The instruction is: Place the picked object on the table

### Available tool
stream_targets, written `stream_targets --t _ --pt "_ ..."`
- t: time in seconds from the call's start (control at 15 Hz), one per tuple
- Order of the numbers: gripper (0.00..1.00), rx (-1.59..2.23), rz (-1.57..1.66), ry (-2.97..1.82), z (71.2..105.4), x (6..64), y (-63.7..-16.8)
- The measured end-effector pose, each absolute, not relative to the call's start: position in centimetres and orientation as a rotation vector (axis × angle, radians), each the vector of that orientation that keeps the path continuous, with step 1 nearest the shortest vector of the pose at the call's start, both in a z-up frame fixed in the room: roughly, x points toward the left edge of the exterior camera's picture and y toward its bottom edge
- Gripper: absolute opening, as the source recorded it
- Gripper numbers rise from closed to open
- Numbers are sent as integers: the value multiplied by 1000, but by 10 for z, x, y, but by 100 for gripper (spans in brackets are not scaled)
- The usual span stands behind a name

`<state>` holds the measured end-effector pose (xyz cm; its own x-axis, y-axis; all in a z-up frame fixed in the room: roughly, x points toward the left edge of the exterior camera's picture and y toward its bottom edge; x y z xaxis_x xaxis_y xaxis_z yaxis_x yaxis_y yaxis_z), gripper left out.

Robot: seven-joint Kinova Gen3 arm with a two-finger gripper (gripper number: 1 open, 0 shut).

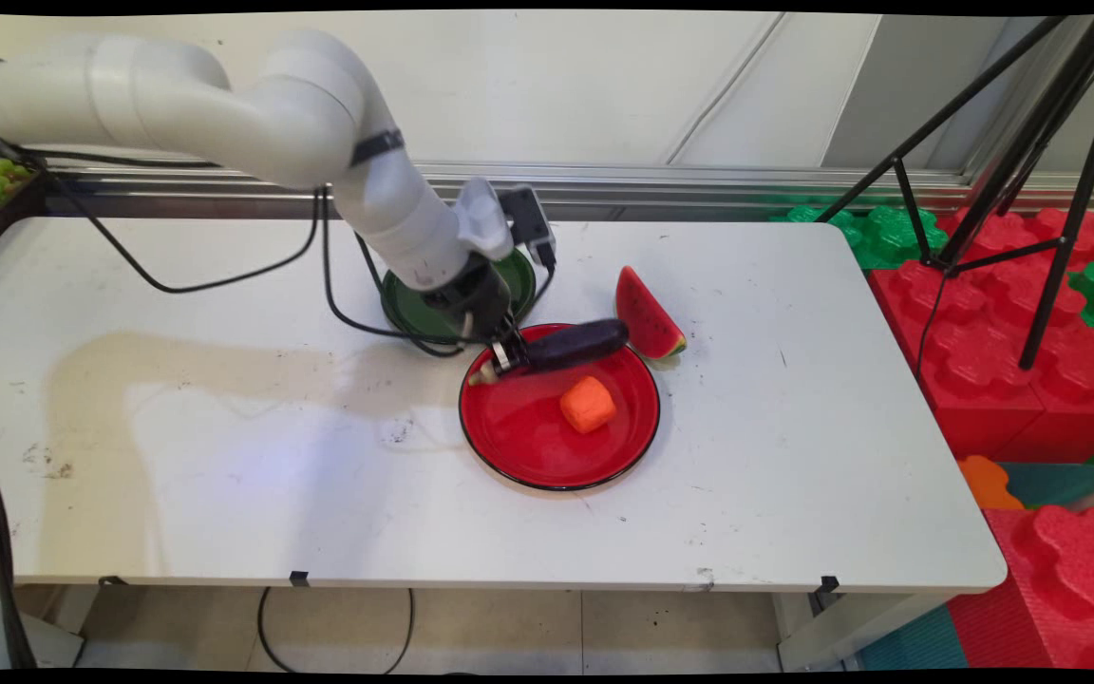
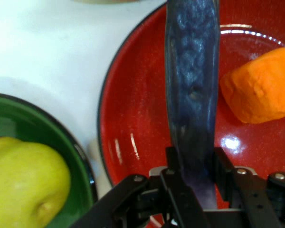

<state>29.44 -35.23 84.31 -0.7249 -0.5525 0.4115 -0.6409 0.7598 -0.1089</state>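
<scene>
My gripper [image 1: 512, 355] is shut on a dark purple eggplant [image 1: 574, 344] near its stem end, just over the back rim of a red plate [image 1: 528, 446]. In the hand view the eggplant [image 2: 192, 95] runs straight up from between the fingers [image 2: 178, 187], over the red plate [image 2: 133, 123]. An orange chunk [image 1: 588, 404] lies on the plate in front of the eggplant, also seen as the orange chunk [image 2: 263, 88] in the hand view. A watermelon slice [image 1: 647, 313] stands on the table just behind the plate's right rim.
A green plate [image 1: 520, 271] sits behind the red one, mostly hidden by the arm; the hand view shows a yellow-green fruit [image 2: 23, 183] on the green plate [image 2: 78, 147]. Black cables trail over the table's back left. A tripod and foam blocks stand off to the right.
</scene>
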Motion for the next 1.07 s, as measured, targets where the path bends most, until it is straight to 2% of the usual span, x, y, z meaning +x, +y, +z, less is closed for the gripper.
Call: stream_targets --t 0.27,0.6,1.07 --pt "0 915 425 -2568 893 310 -332" --pt "0 969 482 -2554 934 343 -300" --pt "0 1009 528 -2673 959 412 -252"
